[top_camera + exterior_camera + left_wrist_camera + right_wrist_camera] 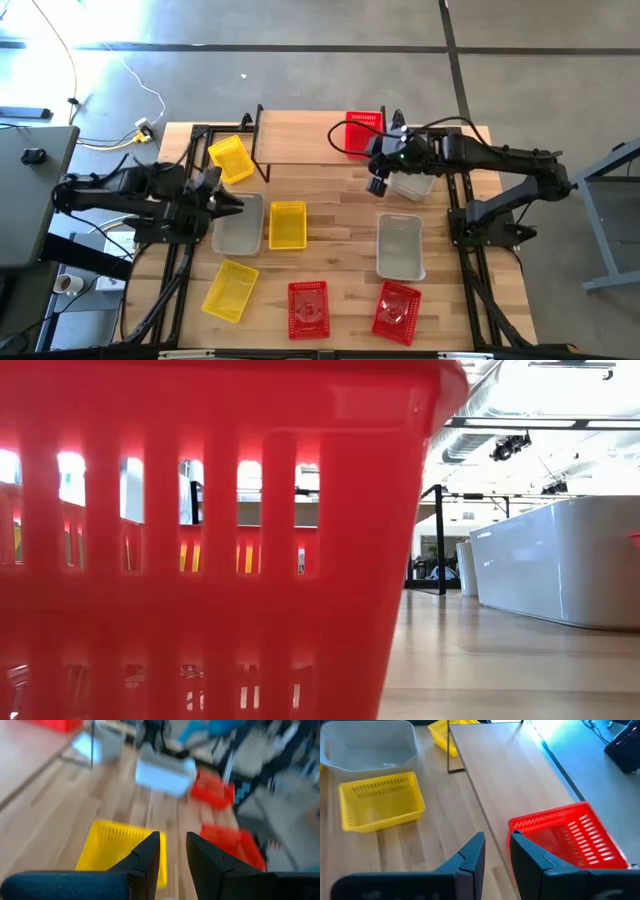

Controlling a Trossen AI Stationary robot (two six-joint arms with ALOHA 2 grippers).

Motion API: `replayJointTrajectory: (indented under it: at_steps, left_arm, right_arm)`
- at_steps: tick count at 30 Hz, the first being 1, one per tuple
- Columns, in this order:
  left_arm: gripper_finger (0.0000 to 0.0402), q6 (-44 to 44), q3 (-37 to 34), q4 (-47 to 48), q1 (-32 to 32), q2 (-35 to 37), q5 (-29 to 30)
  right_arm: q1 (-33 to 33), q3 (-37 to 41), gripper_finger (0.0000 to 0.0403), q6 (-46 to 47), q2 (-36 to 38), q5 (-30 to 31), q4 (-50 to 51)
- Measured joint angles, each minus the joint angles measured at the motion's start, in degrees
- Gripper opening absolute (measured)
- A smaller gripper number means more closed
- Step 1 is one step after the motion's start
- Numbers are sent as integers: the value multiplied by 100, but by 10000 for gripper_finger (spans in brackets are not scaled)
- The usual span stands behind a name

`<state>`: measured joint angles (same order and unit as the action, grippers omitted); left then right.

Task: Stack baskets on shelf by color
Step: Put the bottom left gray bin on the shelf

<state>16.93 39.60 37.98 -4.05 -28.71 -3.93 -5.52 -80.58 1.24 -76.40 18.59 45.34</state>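
one red basket (364, 133) on shelf (300, 137); left gripper (173, 851), right gripper (496, 851) empty, narrowly parted.

Lighting's bright and even from overhead, with a strong white glare patch on the floor (190, 20) at the far left. The left wrist view is badly motion-blurred, so the yellow basket (120, 847) and everything past it smear. In the low view a red basket (200, 540) fills most of the frame, soft and backlit, glowing through its slots. The right wrist view is crisp.
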Motion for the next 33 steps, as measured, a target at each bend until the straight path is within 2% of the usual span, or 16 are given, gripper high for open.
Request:
replayJointTrajectory:
  at_steps: [6,13,18,27,33]
  left_arm:
    - [85,-458,802,1388,163,-987,-208]
    - [85,-399,968,2065,662,-1862,-226]
    - [96,101,968,2205,918,-2347,-360]
    - [139,399,876,2176,1201,-3040,-400]
    - [138,409,834,2111,1551,-3637,-400]
  right_arm:
    - [217,0,78,306,0,10,113]
    - [343,0,78,345,0,11,403]
    - [343,0,78,334,0,-35,569]
    - [343,0,78,280,0,-56,649]
    - [343,0,78,181,0,-71,647]
